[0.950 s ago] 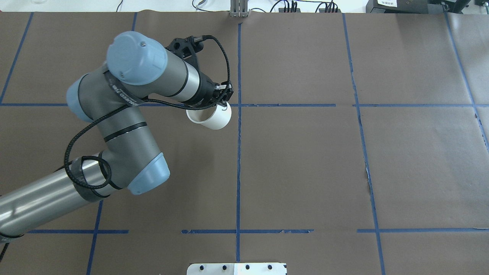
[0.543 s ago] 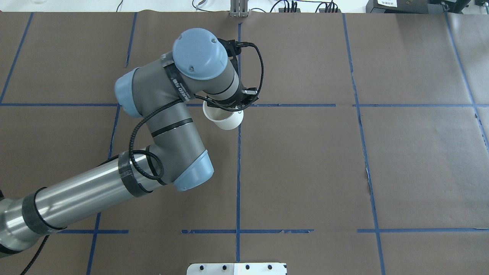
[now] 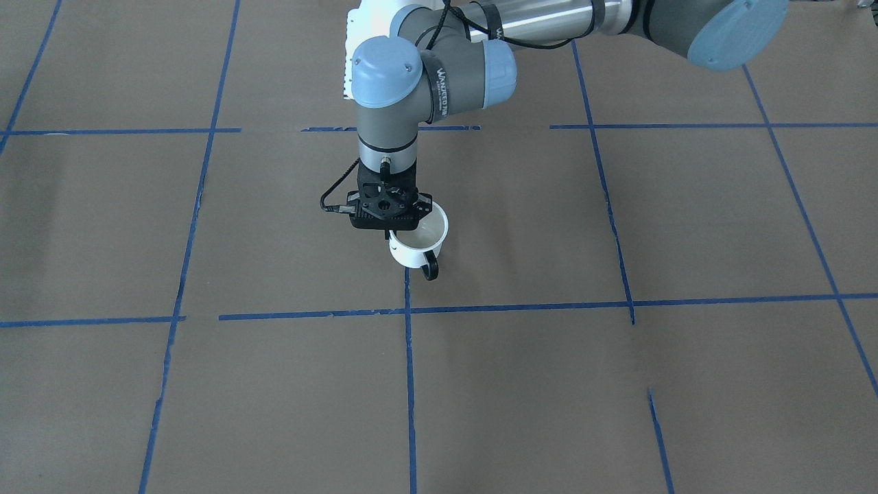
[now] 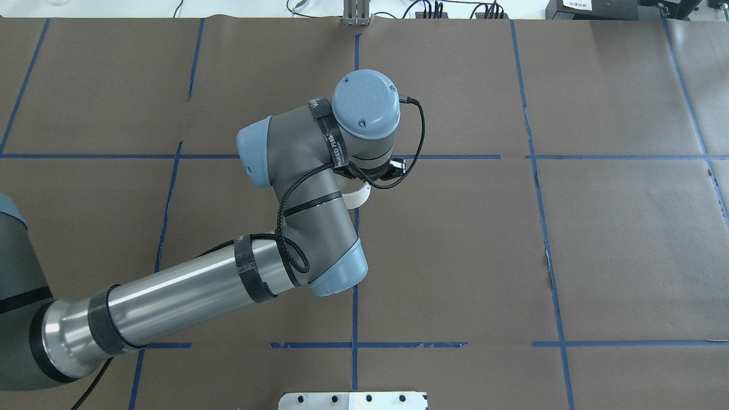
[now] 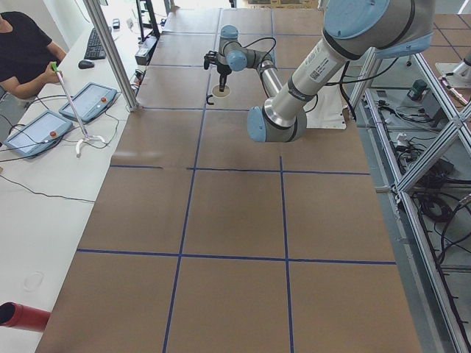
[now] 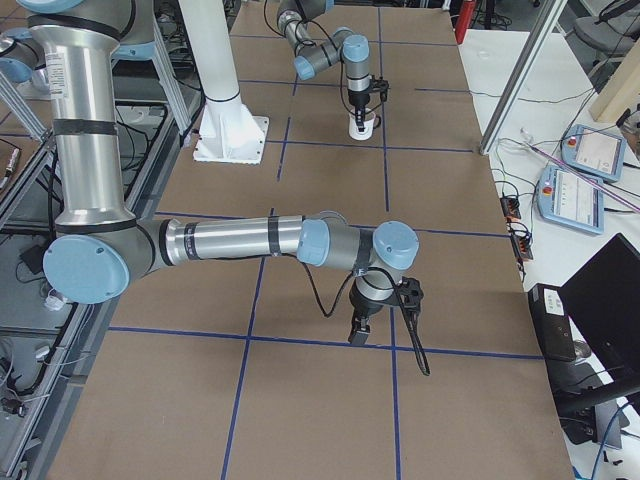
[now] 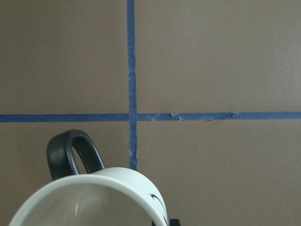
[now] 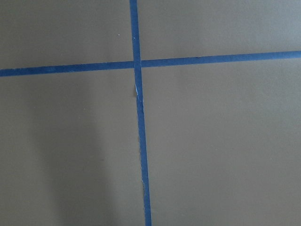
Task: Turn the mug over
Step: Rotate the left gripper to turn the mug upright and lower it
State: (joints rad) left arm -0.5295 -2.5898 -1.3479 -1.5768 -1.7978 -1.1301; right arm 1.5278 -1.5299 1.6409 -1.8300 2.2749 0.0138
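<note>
Two things help: lower the white mug [image 3: 410, 257] slow and flat, and open up only when its bottom rests steady. It is mouth up near the middle of the worktop [image 3: 617, 384], handle [image 3: 431, 267] pointing at the far edge. The left gripper [image 3: 394, 232] hangs right above it, closed tight on its rim

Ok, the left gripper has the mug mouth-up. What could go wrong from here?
1. The left gripper pinches the mug by one side of its rim only, so it could slip or swing in that grip.
2. I cannot tell whether its base touches the table; opening too high could drop or tip it.
</note>
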